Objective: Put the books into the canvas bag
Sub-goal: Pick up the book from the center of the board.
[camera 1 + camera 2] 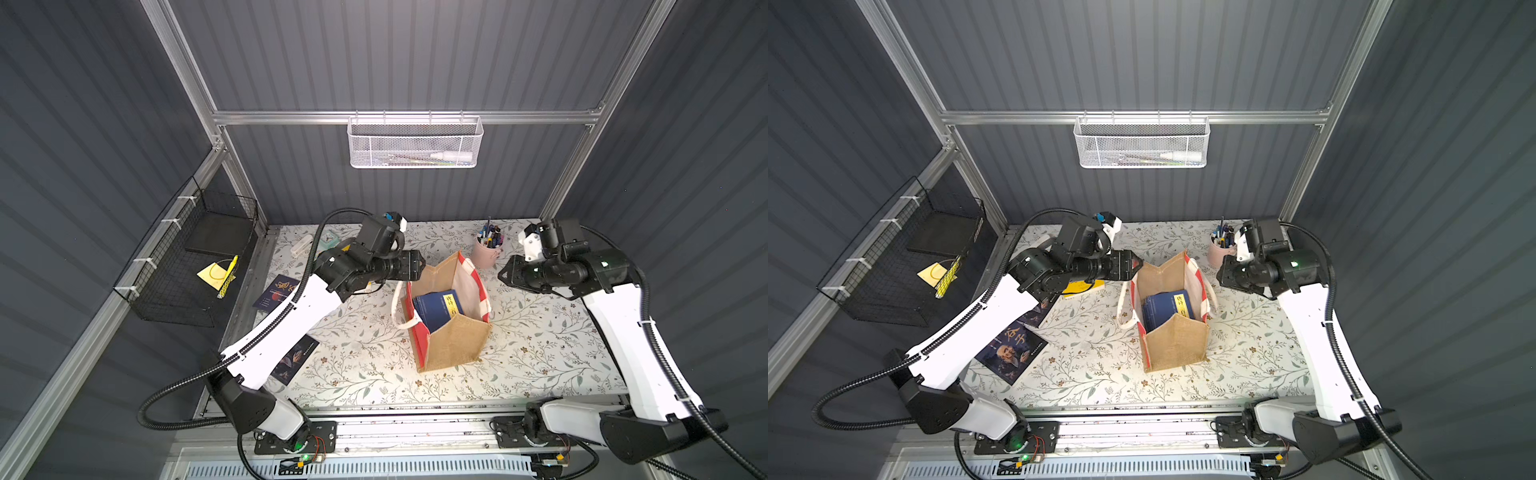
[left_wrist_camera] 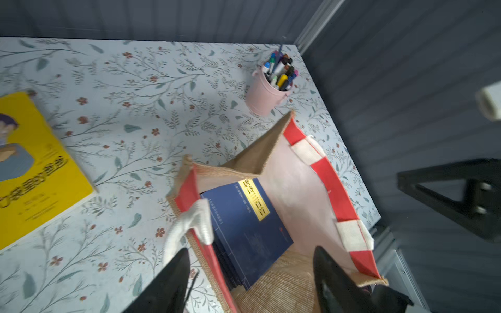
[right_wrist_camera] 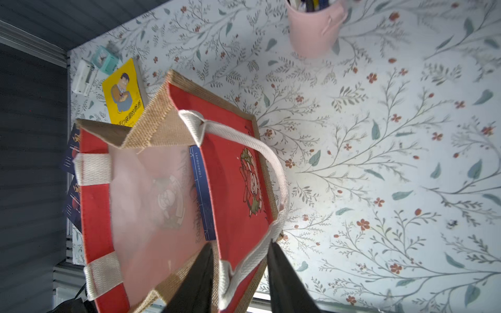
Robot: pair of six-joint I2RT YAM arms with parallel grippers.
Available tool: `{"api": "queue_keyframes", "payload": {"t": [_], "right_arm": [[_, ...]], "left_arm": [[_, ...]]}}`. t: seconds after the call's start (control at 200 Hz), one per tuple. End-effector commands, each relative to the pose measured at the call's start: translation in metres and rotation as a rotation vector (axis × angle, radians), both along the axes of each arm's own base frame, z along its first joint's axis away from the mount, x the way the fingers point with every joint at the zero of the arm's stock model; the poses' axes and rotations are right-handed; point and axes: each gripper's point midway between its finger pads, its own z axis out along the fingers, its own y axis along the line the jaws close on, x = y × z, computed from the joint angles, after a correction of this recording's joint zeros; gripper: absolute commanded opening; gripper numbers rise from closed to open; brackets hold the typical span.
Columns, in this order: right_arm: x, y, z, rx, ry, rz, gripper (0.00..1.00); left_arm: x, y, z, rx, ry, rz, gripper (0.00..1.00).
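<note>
Left gripper (image 1: pixel 422 266) hangs just beside the far left corner of the canvas bag (image 1: pixel 453 349), while the right gripper (image 1: pixel 503 275) hangs a little off the bag's right side, near the pink pen cup (image 1: pixel 485 253). The bag stands upright mid worktop (image 1: pixel 540 353), its mouth gaping, with blue books (image 1: pixel 438 309) leaning inside it. In a top view, two dark navy books (image 1: pixel 1011 353) lie on the left of the worktop, partly under the left arm, and a yellow book (image 1: pixel 1084 286) lies left of the bag, further back.

From the left wrist, the left gripper (image 2: pixel 252 250) has its fingers spread wide, grasping nothing, above the bag's mouth and the blue books (image 2: pixel 244 216).

From the right wrist, the right gripper (image 3: pixel 241 245) is parted too, released. The bag's white handle (image 3: pixel 244 141) shows in the gap, not pinched.
</note>
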Motion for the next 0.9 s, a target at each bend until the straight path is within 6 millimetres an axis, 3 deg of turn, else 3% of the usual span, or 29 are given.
{"api": "queue_keyframes", "payload": {"t": [0.0, 0.065, 0.165, 0.265, 0.375, 0.605, 0.675, 0.785, 0.896], "right_arm": [[-0.009, 0.010, 0.023, -0.066, -0.060, 0.017, 0.40], [-0.006, 0.026, 0.038, -0.113, -0.114, 0.042, 0.41], [-0.001, 0.072, 0.051, -0.126, -0.159, 0.126, 0.41], [-0.003, 0.129, 0.061, -0.150, -0.198, 0.229, 0.42], [-0.001, 0.196, 0.055, -0.146, -0.202, 0.348, 0.46], [0.001, 0.295, 0.011, -0.181, -0.143, 0.492, 0.51], [0.002, 0.322, -0.012, -0.162, -0.112, 0.538, 0.54], [0.009, 0.349, -0.050, -0.154, -0.066, 0.579, 0.58], [0.025, 0.360, -0.085, -0.151, -0.021, 0.580, 0.64]], "left_arm": [[0.009, 0.045, 0.005, 0.124, -0.066, 0.095, 0.77], [0.017, 0.068, 0.003, 0.155, -0.061, 0.160, 0.80], [0.031, 0.105, -0.009, 0.182, -0.017, 0.247, 0.87], [0.048, 0.137, -0.024, 0.193, 0.052, 0.305, 0.89], [0.067, 0.161, -0.041, 0.197, 0.109, 0.336, 0.90], [0.111, 0.188, -0.099, 0.183, 0.252, 0.373, 0.91], [0.125, 0.196, -0.118, 0.159, 0.292, 0.401, 0.91], [0.144, 0.211, -0.147, 0.123, 0.343, 0.446, 0.91], [0.160, 0.220, -0.172, 0.108, 0.378, 0.460, 0.92]]}}
